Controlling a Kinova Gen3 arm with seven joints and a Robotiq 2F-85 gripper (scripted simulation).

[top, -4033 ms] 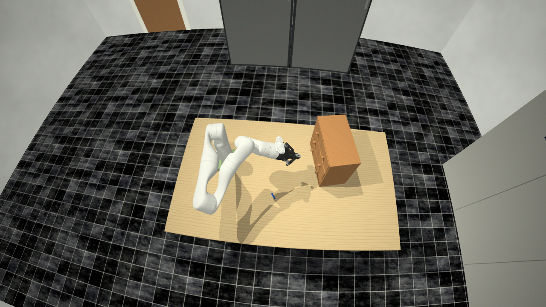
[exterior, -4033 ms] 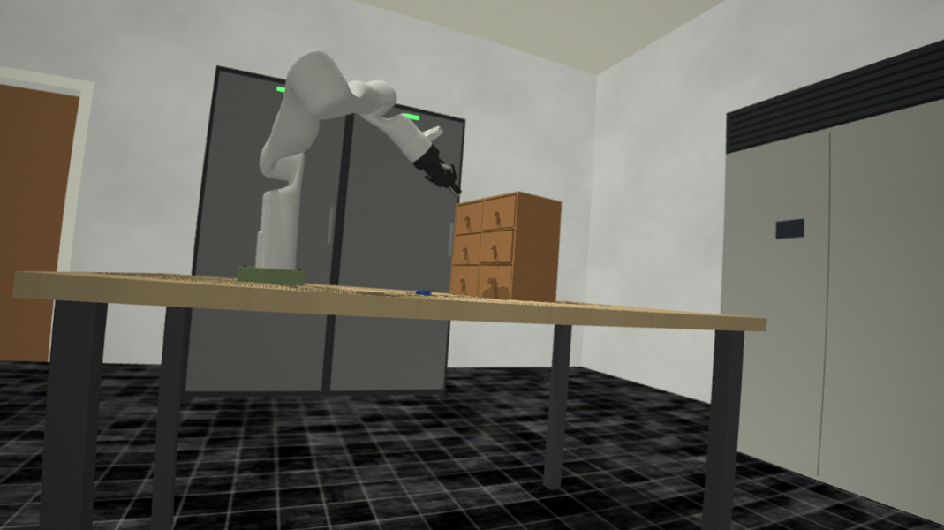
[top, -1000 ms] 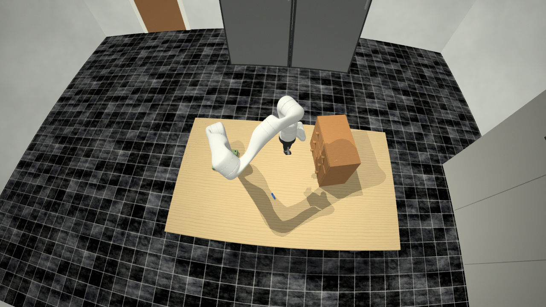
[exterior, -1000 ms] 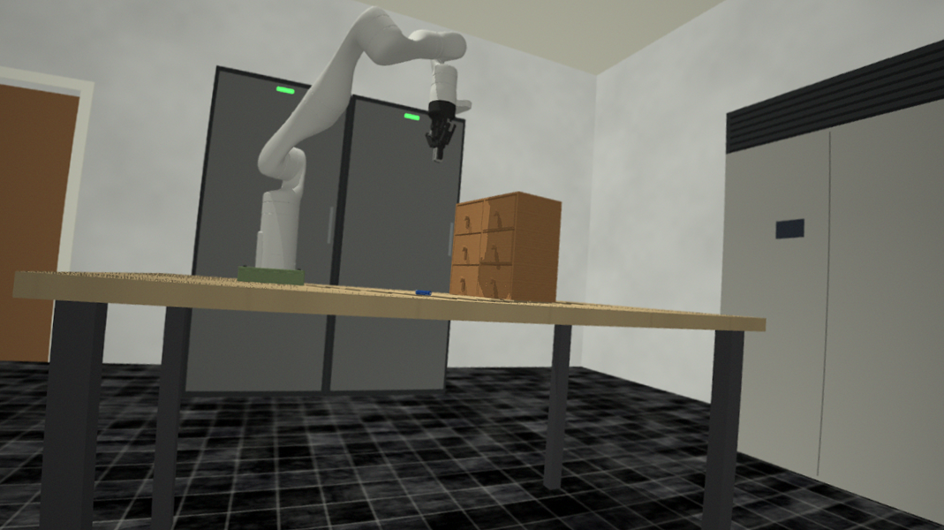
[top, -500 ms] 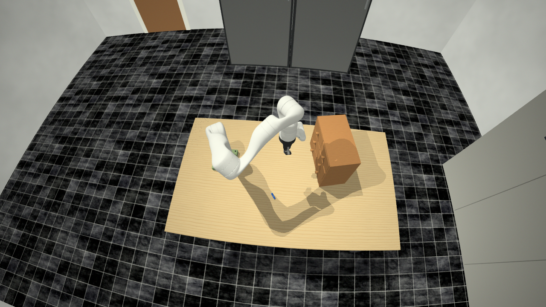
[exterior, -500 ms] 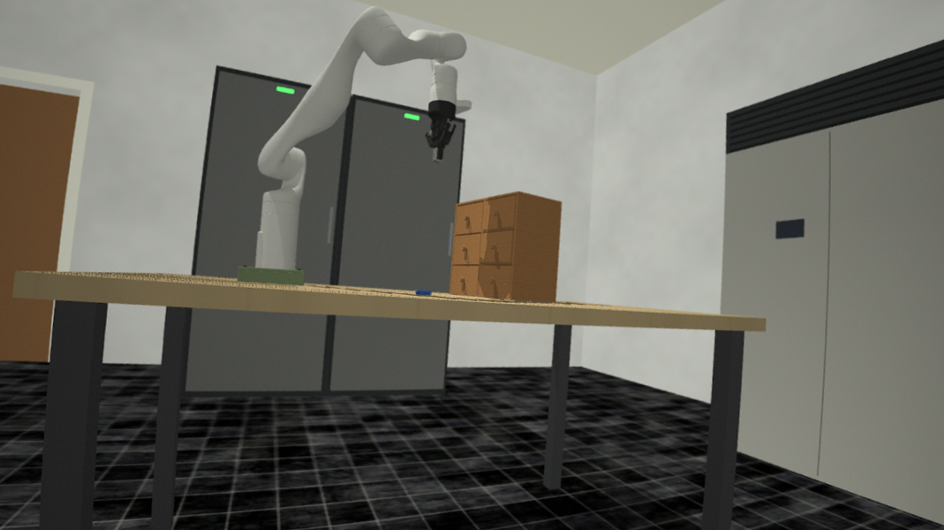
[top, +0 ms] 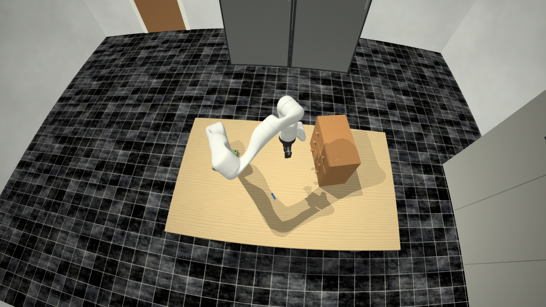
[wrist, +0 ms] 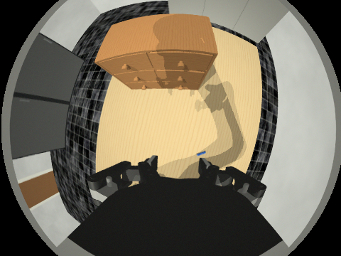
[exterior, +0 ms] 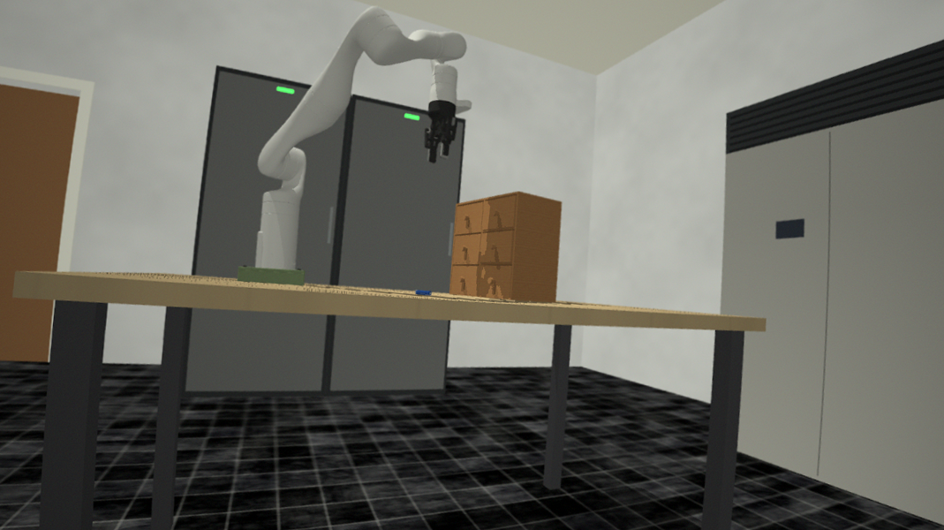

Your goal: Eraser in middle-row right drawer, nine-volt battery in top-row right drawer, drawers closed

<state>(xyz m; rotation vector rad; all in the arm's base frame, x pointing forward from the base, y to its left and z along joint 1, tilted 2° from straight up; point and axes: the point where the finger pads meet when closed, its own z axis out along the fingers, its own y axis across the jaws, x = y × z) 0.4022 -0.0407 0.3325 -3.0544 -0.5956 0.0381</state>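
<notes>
The small wooden chest [top: 335, 149] stands on the right part of the table, its drawer fronts facing the arm. It also shows in the side view [exterior: 505, 245] and the wrist view [wrist: 158, 52]. All its drawers look pushed in. My gripper [top: 287, 154] hangs high above the table, left of the chest front, pointing down. In the side view [exterior: 434, 151] it is above the level of the chest top. In the wrist view [wrist: 176, 166] its fingers stand apart with nothing between them. I see no eraser or nine-volt battery in any view.
A small blue object [top: 273, 195] lies on the table in front of the chest, in the arm's shadow; it also shows in the side view [exterior: 423, 291] and the wrist view [wrist: 201, 153]. The arm's green base [exterior: 270, 274] sits at the table's left.
</notes>
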